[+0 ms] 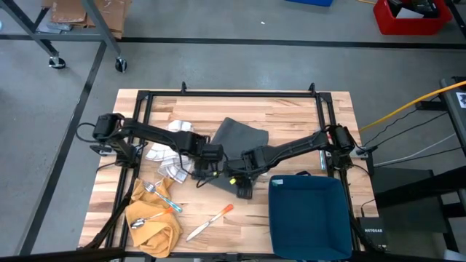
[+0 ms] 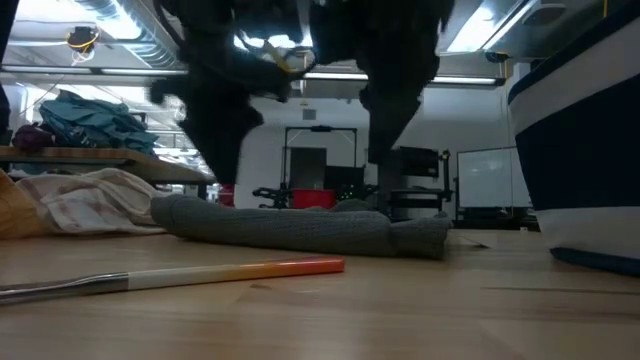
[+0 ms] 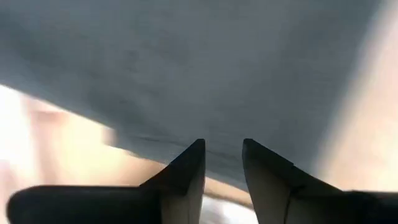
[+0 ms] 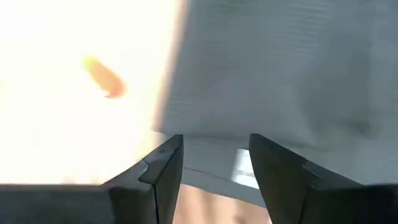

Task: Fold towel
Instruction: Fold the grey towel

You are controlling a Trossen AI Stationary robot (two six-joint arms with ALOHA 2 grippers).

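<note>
Workshop: concrete floor [image 1: 218,65], wheeled racks [image 1: 80,29]

We are looking at a wooden table [image 1: 291,109] with a black frame [image 1: 233,93] running round its top. Lying directly on it: a grey towel [image 1: 239,136] at centre, a white cloth [image 1: 169,149], a yellow cloth [image 1: 149,222] carrying cutlery, an orange-tipped tool [image 1: 210,222] and a blue bin [image 1: 309,216].

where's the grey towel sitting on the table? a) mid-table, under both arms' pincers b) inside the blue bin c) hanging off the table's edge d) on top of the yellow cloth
a: the high view shows the grey towel lying mid-table with the left pincer and the right pincer over its near edge, apart from the blue bin and the yellow cloth.
</note>
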